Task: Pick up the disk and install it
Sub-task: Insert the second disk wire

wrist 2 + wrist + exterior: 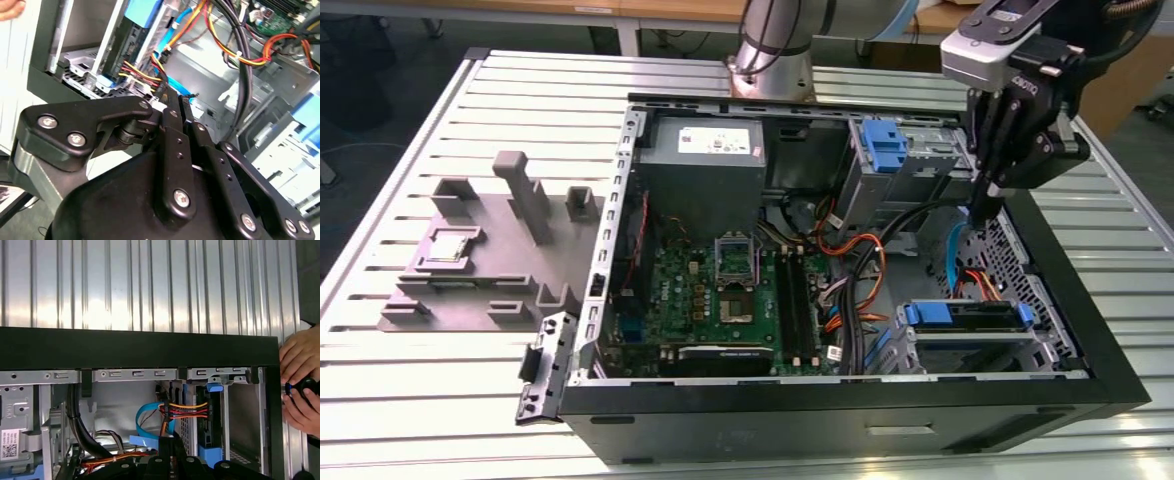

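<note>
Item: my pincer (983, 205), fingers pressed together on nothing, lowered inside the open computer case (1067, 300), probably positioned near the seated disk (961, 316).

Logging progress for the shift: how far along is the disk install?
Looks done: the disk sits in a drive bay of the case. In hand: the gripper hangs inside the case near it. Left: full seating can't be judged.

We count one open computer case (854, 400), one gripper (983, 215), one grey fixture block (494, 250) — and two blue-framed drive carriers (961, 318) (886, 145).
</note>
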`<state>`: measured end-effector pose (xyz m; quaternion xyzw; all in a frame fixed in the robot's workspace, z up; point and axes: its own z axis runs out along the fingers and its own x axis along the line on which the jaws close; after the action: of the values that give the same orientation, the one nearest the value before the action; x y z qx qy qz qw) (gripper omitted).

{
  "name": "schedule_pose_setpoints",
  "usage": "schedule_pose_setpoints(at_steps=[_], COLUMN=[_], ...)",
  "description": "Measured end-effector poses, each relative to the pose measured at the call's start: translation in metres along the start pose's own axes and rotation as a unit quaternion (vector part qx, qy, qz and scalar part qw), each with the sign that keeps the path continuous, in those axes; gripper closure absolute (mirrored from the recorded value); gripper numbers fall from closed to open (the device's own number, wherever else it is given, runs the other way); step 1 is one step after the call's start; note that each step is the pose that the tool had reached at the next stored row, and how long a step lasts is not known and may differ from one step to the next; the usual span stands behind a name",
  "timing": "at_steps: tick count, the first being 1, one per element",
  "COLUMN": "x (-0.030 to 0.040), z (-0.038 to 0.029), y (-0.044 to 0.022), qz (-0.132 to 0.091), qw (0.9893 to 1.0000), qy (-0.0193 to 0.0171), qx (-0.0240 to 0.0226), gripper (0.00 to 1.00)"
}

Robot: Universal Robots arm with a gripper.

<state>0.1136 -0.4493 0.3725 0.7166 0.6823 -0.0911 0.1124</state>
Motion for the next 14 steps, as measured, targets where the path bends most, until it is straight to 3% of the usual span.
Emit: schedule_pose_setpoints(at_steps=[2, 7, 9, 11, 14], x=[0.0018, 0.0051, 0.0058, 0.0058, 0.0059], z=[0.0024, 0.0108, 0.0132, 0.0131, 0.0133], y=[-0.0001, -0.0005, -0.0006, -0.0006, -0.0006], qz=[0.000, 0.000, 0.000, 0.000, 0.000], qw=[1.0000, 1.0000, 1.0000, 1.0000, 1.0000], qy=[-0.0054, -0.0075, -0.0073, -0.0031, -0.0016], qx=[-0.0003, -0.0004, -0.0004, -0.0002, -0.0001], gripper=[0.83, 0.83, 0.83, 0.83, 0.83])
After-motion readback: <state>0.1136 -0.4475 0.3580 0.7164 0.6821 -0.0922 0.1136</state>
